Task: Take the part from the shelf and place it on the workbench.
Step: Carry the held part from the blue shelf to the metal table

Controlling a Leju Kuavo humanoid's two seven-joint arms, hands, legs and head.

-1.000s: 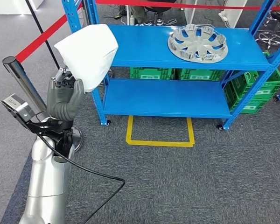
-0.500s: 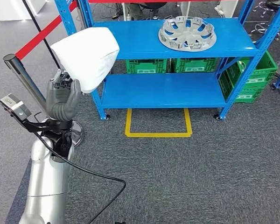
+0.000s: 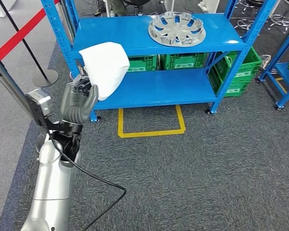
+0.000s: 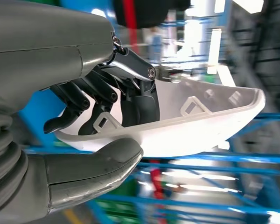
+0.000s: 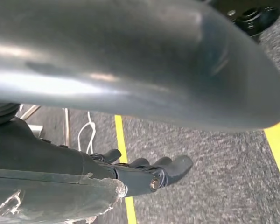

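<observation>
Up in front of the blue shelf (image 3: 136, 36), the left hand (image 3: 77, 102) has the white part (image 3: 106, 67) aloft, thumb under its rim and dark fingers (image 4: 96, 93) hooked inside the shell. On the shelf's top deck a silver wheel cover (image 3: 176, 29) lies flat, green crates (image 3: 161, 61) behind the lower deck. Down by the grey carpet and yellow floor tape (image 5: 122, 140), the right hand (image 5: 145, 175) carries nothing, fingers stretched out loosely.
</observation>
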